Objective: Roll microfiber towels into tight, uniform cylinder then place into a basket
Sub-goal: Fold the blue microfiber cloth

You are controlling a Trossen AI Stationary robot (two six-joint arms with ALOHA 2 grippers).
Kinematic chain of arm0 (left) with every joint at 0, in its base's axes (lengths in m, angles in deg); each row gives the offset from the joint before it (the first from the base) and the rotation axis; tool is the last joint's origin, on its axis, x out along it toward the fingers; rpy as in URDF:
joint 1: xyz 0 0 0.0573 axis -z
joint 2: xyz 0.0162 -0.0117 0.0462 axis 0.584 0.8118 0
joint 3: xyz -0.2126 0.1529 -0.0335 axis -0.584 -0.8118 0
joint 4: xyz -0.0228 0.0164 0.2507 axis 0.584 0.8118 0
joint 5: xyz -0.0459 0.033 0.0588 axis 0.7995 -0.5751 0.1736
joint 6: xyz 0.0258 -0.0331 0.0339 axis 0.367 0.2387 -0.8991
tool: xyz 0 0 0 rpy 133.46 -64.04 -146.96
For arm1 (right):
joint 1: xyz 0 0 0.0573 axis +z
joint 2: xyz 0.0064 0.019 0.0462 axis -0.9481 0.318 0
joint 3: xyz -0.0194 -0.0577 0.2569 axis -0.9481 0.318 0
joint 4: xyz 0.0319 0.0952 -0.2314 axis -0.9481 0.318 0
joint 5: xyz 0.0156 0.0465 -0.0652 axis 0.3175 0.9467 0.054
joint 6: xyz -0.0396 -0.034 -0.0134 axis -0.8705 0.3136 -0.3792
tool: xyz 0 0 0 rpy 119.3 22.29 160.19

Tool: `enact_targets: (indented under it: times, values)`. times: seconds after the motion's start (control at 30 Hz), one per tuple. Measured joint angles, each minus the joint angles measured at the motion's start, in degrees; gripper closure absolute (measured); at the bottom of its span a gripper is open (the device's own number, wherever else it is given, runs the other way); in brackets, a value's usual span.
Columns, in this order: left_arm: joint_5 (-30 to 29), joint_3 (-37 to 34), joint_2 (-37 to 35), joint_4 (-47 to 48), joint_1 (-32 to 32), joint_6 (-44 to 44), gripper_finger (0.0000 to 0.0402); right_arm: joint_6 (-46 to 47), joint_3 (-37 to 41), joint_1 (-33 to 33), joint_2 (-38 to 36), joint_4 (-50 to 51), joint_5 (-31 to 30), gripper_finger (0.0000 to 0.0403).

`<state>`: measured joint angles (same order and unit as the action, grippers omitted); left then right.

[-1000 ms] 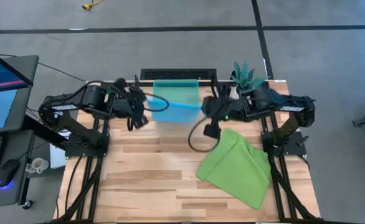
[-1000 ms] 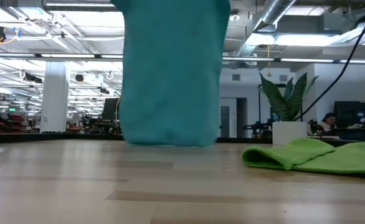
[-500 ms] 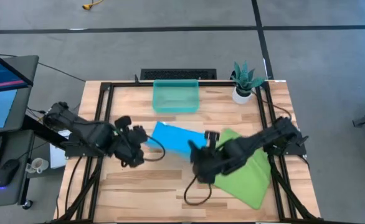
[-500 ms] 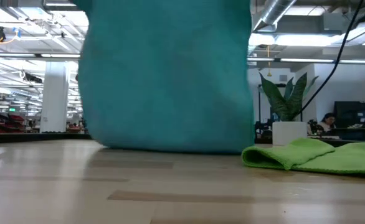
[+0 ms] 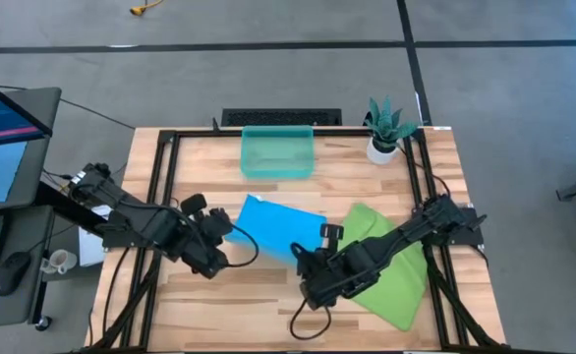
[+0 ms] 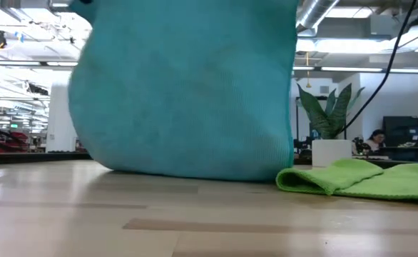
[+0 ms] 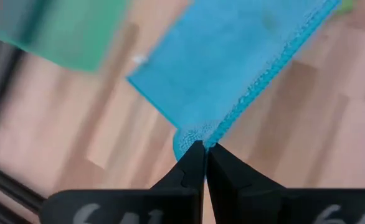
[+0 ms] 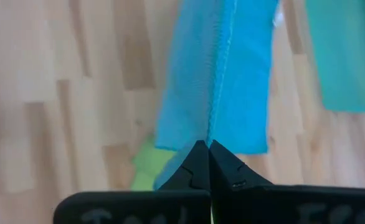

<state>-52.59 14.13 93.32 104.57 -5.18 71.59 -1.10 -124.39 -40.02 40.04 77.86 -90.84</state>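
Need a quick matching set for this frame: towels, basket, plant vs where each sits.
Things:
1. blue towel
2. green towel
3. basket
4. potted plant

Places or states:
A. far right corner of the table
B. pinched at its near corners by left gripper and right gripper
C. far edge, middle, nothing inside
D. flat, right side, under the right arm

Pairs: 1-B, 2-D, 3-C, 4-A

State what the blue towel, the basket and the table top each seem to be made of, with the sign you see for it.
Blue towel: soft fuzzy cloth, probably microfiber; it drapes and has a nubby stitched edge.
Basket: translucent teal plastic, smooth; the table shows faintly through it.
Table top: light wood in joined strips, like butcher block, with a matte to low sheen finish.
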Motion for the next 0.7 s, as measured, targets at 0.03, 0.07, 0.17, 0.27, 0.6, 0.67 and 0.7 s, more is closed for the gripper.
enact_targets:
  times: [0.03, 0.07, 0.17, 0.27, 0.6, 0.67, 0.7]
  values:
    - [-1.6, -0.3, 0.5, 0.0, -0.4, -0.8, 0.0401, -0.1, 0.2, -0.1, 0.1, 0.3, -0.1, 0.0397]
    - [-2.3, -0.7, 1.2, 0.0, -0.5, -1.3, 0.0401, -0.1, 0.5, -0.2, 0.0, 0.1, -0.1, 0.0397]
    - [-2.5, -2.3, 3.4, -0.4, -1.4, -3.2, 0.0401, 0.3, 3.4, -0.8, -0.1, -0.7, -0.3, 0.0397]
    - [-2.2, -5.2, 5.4, -1.6, -2.1, -4.3, 0.0401, 0.7, 6.2, -1.7, 0.0, -0.8, -0.9, 0.0397]
    - [-0.5, -16.3, 5.7, -10.6, -5.1, -5.9, 0.0401, -2.9, 16.7, -6.4, 0.0, -8.1, -0.5, 0.0397]
    - [0.7, -17.8, 5.7, -13.8, -6.0, -8.3, 0.0401, -2.9, 18.3, -6.8, 0.0, -8.5, 0.8, 0.0397]
    - [1.0, -17.9, 5.7, -14.5, -6.3, -9.1, 0.0401, -2.5, 18.7, -6.9, 0.0, -8.3, 1.0, 0.0397]
